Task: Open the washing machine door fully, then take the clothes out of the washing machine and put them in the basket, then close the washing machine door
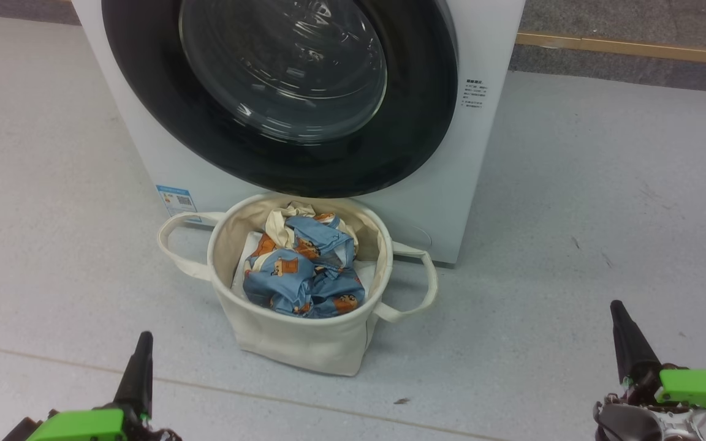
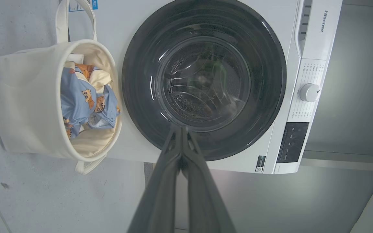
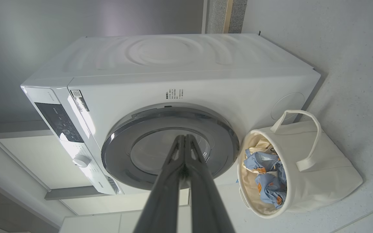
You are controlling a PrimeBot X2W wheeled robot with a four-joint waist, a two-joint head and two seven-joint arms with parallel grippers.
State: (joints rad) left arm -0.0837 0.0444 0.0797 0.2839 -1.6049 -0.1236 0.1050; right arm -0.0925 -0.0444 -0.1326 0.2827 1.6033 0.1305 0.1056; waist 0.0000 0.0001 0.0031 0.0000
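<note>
My left gripper (image 1: 138,373) sits low on the left, pinched shut and empty. In the middle, the basket (image 1: 304,352) stands on the floor (image 1: 573,245) right in front of the washer (image 1: 463,165), with the clothes (image 1: 304,272) inside. The door (image 1: 279,73) is closed. My right gripper (image 1: 626,337) is pinched shut too, empty.

— Look at the washing machine door (image 1: 280,86): wide rim in glossy black, centre clear glass, throwing reflections.
— And the washing machine (image 3: 186,74) itself is smooth white panels with a soft sheen.
— The basket (image 1: 304,343) is matt cream canvas, soft-sided.
— The clothes (image 1: 304,269) in it look like thin printed cloth, crumpled, no shine.
— The floor (image 1: 573,214) is grey, speckled, matt and faintly scuffed.
</note>
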